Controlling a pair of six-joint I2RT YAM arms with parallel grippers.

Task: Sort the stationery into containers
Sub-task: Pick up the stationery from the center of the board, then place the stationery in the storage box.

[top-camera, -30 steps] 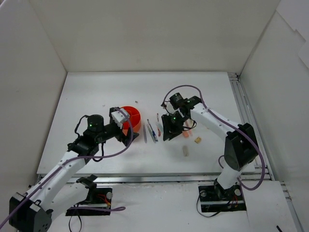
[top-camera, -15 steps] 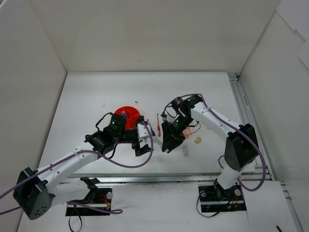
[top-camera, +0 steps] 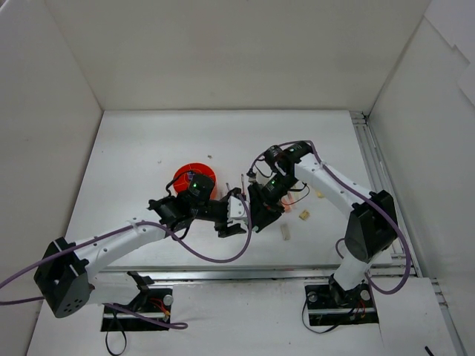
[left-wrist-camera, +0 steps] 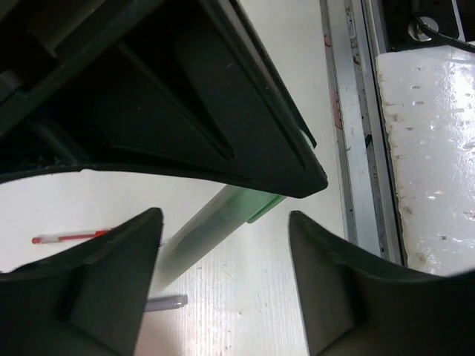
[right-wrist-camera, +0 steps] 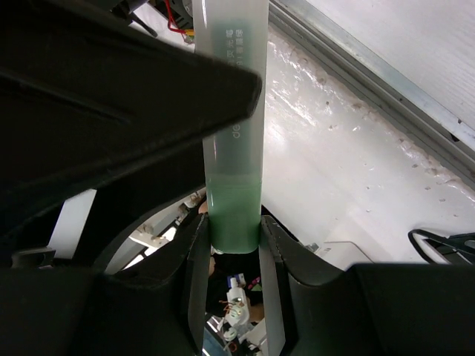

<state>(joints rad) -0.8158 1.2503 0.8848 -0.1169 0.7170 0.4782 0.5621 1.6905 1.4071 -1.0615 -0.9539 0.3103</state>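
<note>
- The left claw (left-wrist-camera: 223, 248) has swung from over the orange-red bowl (top-camera: 191, 178) toward the middle of the surface (top-camera: 148, 141) — its fingers are now spread either side of the green marker (right-wrist-camera: 232, 111).
- The right claw (right-wrist-camera: 234, 241) pinches that marker, held off the surface.
- This looks like a handover — the left claw must close before the right lets go; the red pen (left-wrist-camera: 70, 238) is still unsorted.

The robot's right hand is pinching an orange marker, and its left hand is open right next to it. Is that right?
Almost. The marker is green and white, not orange. The right wrist view shows its green end pinched in the right gripper. The left gripper is indeed open close by it.
</note>
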